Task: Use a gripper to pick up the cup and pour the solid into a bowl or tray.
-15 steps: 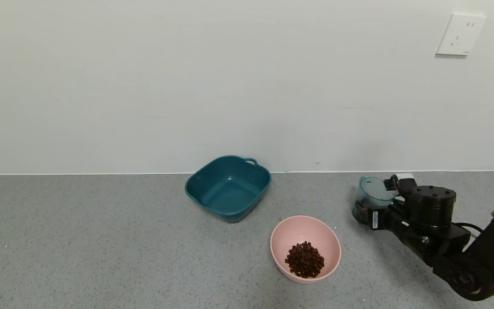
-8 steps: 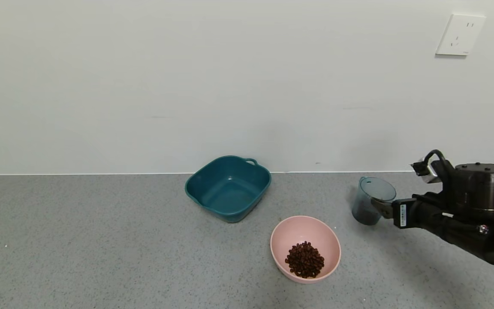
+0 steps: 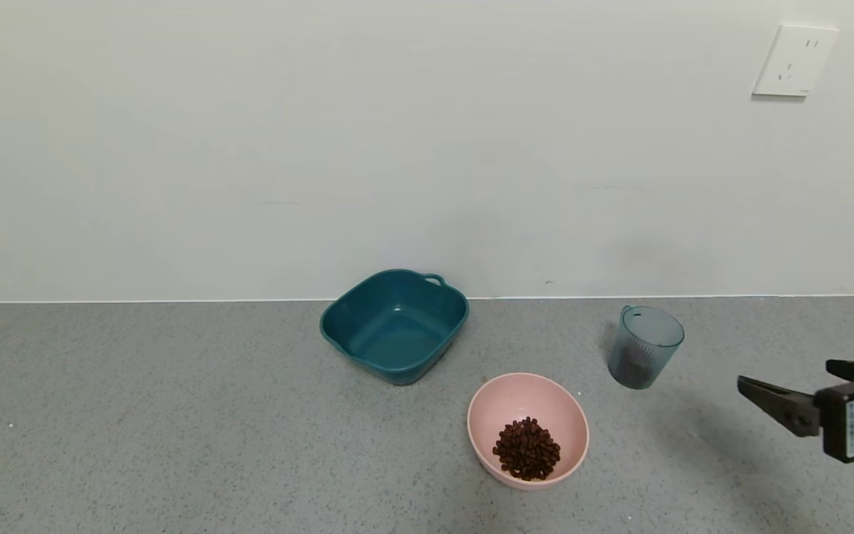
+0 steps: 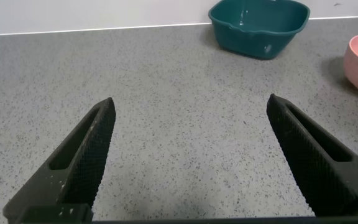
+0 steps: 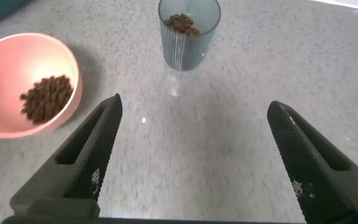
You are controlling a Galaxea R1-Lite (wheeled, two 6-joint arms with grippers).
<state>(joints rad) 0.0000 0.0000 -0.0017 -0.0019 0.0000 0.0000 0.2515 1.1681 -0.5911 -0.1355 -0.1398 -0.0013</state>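
While the right gripper (image 5: 191, 155) hangs above the worktop (image 3: 175, 415) with fingers (image 5: 92, 155) spread wide and empty, the cup (image 5: 188, 32) stands upright ahead of them, apart, some solid (image 5: 181, 23) inside. Beside it, the pink bowl (image 5: 5, 56) holds more. The left gripper (image 4: 191, 155) idles, fingers wide, empty.

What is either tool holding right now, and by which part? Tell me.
Nothing. The right tool is open, apart from the upright cup; the left tool is open over bare counter.

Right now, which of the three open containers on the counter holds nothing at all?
The teal tub near the wall is bare inside. The pink bowl holds a pile of brown pieces, and the cup has some too.
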